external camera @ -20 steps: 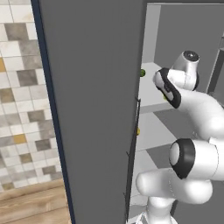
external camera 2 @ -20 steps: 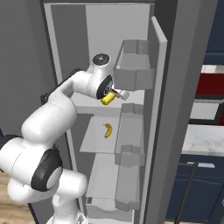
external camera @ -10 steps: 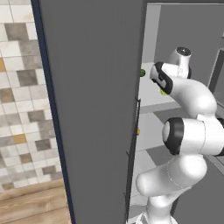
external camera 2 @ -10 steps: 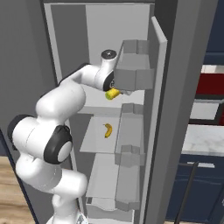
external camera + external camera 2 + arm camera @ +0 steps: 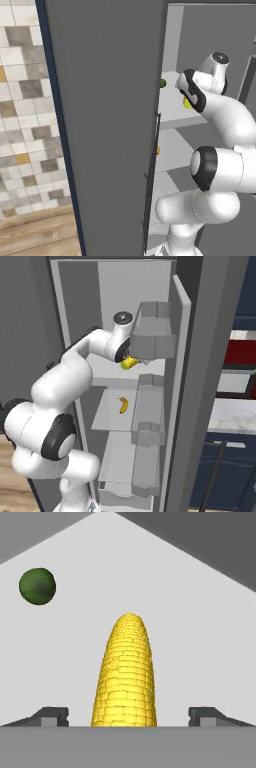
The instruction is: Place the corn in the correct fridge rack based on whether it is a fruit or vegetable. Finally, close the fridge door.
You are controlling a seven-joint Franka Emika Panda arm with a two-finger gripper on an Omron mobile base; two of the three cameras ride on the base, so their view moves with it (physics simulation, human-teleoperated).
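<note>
The yellow corn [image 5: 126, 672] lies lengthwise on the pale upper fridge shelf [image 5: 200, 622], pointing away from the hand. My gripper [image 5: 129, 714] is open, with one fingertip [image 5: 50, 716] far out on each side of the cob and neither touching it. From the right base view the corn [image 5: 129, 363] shows just under the hand [image 5: 125, 348], deep inside the fridge. The left base view catches it as a yellow spot [image 5: 187, 103] beside the wrist. The open fridge door [image 5: 180, 381] stands to the right with its inner side facing in.
A small dark-green round item [image 5: 37, 586] sits on the same shelf, further back and to the left. A banana [image 5: 123, 404] lies on the shelf below. Grey door bins [image 5: 152, 336] hang close beside the hand. The other grey door [image 5: 110, 125] blocks the left side.
The arm has stretched further into the fridge, taking the hand and the corn deeper over the upper shelf and closer to the door bin.
</note>
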